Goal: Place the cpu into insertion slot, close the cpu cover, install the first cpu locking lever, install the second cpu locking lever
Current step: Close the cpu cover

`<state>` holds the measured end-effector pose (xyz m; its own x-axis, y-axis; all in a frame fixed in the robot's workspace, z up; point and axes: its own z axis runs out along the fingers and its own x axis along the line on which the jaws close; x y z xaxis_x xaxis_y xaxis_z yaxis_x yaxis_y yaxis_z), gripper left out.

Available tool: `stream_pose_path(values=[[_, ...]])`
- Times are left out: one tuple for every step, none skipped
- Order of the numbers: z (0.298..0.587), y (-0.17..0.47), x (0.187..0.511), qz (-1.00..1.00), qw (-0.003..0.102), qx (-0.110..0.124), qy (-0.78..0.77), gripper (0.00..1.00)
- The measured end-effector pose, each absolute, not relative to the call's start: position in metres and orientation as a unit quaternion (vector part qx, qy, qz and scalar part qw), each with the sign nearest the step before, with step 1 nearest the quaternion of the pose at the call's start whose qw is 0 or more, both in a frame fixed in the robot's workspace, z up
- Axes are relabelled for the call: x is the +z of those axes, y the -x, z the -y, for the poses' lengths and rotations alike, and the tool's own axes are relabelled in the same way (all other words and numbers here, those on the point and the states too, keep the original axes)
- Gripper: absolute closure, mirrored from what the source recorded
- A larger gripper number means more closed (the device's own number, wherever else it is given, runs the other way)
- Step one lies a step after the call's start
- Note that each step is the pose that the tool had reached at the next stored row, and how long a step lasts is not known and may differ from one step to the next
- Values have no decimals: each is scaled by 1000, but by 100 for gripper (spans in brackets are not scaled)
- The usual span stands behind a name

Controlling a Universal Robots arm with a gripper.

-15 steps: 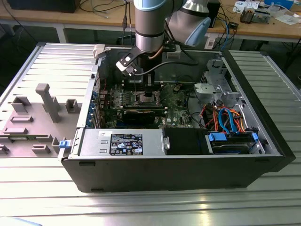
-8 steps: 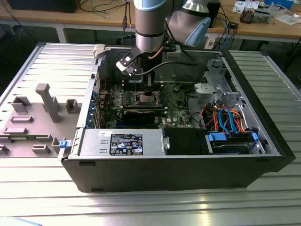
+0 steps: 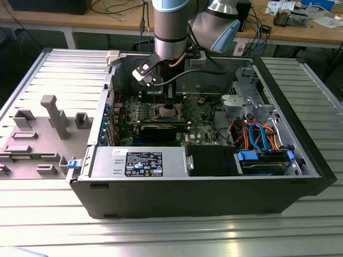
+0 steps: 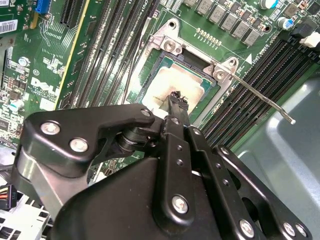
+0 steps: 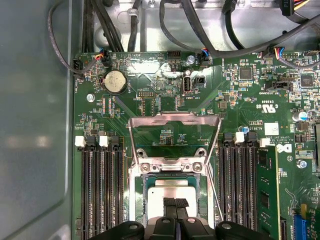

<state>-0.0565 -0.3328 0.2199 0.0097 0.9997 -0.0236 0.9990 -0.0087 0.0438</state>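
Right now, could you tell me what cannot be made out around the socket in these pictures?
First wrist view: the gripper and the picture's edge hide part of the cpu.
Second wrist view: the gripper covers one side of the insertion slot.
Exterior view: the slot is too small to read, partly behind the gripper.

Lab with cluttered wooden workbench (image 3: 59, 20)

arm (image 3: 170, 32): upright, wrist pointing down | gripper (image 4: 176, 98): fingers (image 5: 170, 203) apparently pressed together

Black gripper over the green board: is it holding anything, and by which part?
Nothing seems held: its fingers meet, tips resting on the flat silver-grey square chip.
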Motion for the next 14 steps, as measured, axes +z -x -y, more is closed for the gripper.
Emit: stream_pose_path(values=[[333,56,220,-704,24,7,-710,89],[333,57,220,-704,24,7,-710,89],[333,56,220,-704,24,7,-710,89],[333,56,221,-704,24,7,-710,89],[333,56,222,-704,24,7,-710,89],[333,56,222,-704,24,7,-710,89],[333,56,223,-704,24,7,-710,89],[333,57,224,-704,24,7,-710,89],[333,56,225,-704,24,7,-710,89],[333,56,226,-704,24,7,-710,89],[333,56,226,-704,24,7,-710,89],[333,56,226,-704,24,7,-710,89],[333,56,227,-704,24,7,-710,89],[333,56,227,-704,24,7,-710,89]])
